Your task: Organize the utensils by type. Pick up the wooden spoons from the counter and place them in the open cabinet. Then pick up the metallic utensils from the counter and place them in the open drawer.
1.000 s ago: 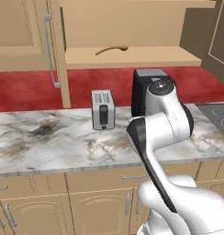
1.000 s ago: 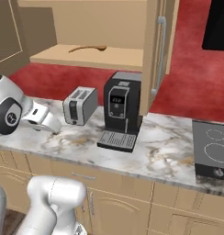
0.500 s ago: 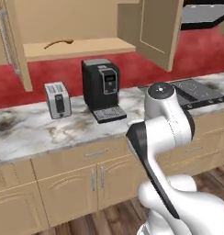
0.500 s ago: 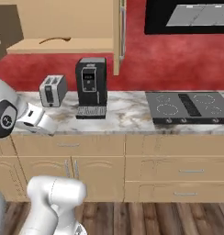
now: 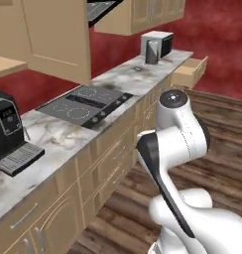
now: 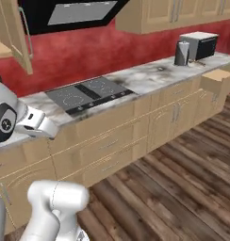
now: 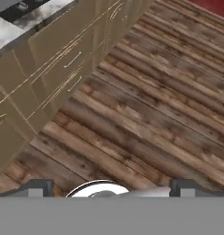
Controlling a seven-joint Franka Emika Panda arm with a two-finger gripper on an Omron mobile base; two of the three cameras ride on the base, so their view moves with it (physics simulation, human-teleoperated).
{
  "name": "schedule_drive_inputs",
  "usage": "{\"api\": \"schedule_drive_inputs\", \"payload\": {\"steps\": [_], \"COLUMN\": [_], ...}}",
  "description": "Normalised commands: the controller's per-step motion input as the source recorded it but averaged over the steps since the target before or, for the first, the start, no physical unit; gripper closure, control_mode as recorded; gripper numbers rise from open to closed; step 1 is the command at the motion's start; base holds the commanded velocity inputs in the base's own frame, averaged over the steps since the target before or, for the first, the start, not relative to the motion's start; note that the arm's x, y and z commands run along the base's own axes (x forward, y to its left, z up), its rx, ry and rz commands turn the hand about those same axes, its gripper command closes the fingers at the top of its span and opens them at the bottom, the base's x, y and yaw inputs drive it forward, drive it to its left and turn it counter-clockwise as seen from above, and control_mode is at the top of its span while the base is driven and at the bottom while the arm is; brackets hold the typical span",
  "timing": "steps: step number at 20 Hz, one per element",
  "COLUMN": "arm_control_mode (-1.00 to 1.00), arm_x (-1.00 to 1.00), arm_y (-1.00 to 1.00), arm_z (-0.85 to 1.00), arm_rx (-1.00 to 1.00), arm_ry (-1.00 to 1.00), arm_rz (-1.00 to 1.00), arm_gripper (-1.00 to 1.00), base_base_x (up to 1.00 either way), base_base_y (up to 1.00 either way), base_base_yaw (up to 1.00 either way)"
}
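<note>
Left base view: the marble surface (image 5: 118,82) runs from 8 o'clock up toward 1 o'clock, with a black coffee machine (image 5: 9,131) at 9 o'clock, a black cooktop (image 5: 86,103) set into the slab just above centre, and a silver object (image 5: 151,52) with a dark-fronted white microwave (image 5: 165,43) just behind it at the far end near 1 o'clock. The open drawer (image 5: 190,72) juts out of the cabinet fronts just below that far end, at about 2 o'clock; its inside cannot be made out. A tan cabinet door (image 5: 56,37) hangs at 11 o'clock, and the edge of a tan shelf (image 5: 6,66) shows at 10 o'clock. The white arm (image 5: 175,144) rises from 5 o'clock over the wooden floor (image 5: 227,139). In the right base view the same surface (image 6: 150,75) slopes up toward 2 o'clock, the silver object (image 6: 182,53) and drawer (image 6: 219,80) sit near 2 to 3 o'clock, and the open cabinet's door (image 6: 15,33) with its silver bar handle is at 10 o'clock. In the hand view the hand (image 7: 111,188) is spread wide and pinches nothing, its two dark tips (image 7: 38,187) far apart at 6 o'clock above floor planks and lower cabinet fronts (image 7: 54,69). Any utensils are too small to tell
</note>
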Motion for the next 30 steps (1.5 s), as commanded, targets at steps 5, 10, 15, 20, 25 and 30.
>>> {"api": "schedule_drive_inputs", "payload": {"steps": [5, 10, 15, 20, 25, 30], "arm_control_mode": [1.00, 1.00, 1.00, 1.00, 1.00, 1.00], "arm_x": [0.00, 0.00, 0.00, 0.00, 0.00, 0.00], "arm_y": [0.00, 0.00, 0.00, 0.00, 0.00, 0.00], "arm_z": [0.00, 0.00, 0.00, 0.00, 0.00, 0.00], "arm_rx": [0.00, 0.00, 0.00, 0.00, 0.00, 0.00], "arm_ry": [0.00, 0.00, 0.00, 0.00, 0.00, 0.00], "arm_rz": [0.00, 0.00, 0.00, 0.00, 0.00, 0.00], "arm_gripper": [-1.00, -1.00, -1.00, -1.00, -1.00, -1.00], "base_base_x": [0.02, 0.64, 0.99, 1.00, 1.00, 1.00], "base_base_y": [-0.17, -0.23, -0.29, -0.34, -0.30, -0.25], "base_base_yaw": [-0.99, -0.24, 0.06, 0.02, 0.02, 0.04]}}
